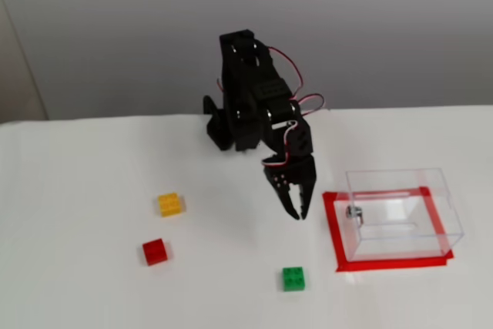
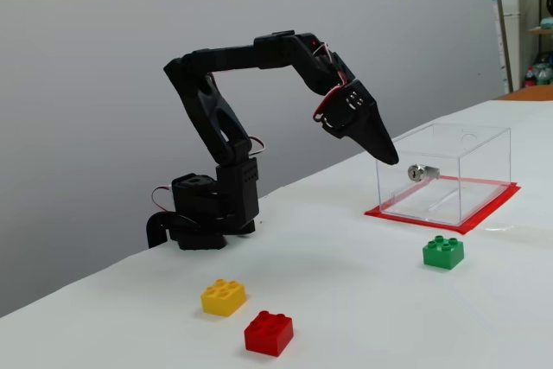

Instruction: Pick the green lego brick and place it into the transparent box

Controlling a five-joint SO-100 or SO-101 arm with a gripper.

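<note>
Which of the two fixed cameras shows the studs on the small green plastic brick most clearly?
The low side-on fixed view: the green lego brick appears larger there, with its round studs standing up in profile beside the clear plastic box. The higher fixed view shows the brick smaller and from above, with its studs only faintly visible.

Lab or workshop: storage shelves (image 2: 523, 15)

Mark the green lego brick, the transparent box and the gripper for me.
green lego brick (image 1: 293, 278): a fixed view, studded top.
transparent box (image 1: 441, 190): a fixed view, right wall.
gripper (image 1: 297, 213): a fixed view, between its fingertips.
</note>
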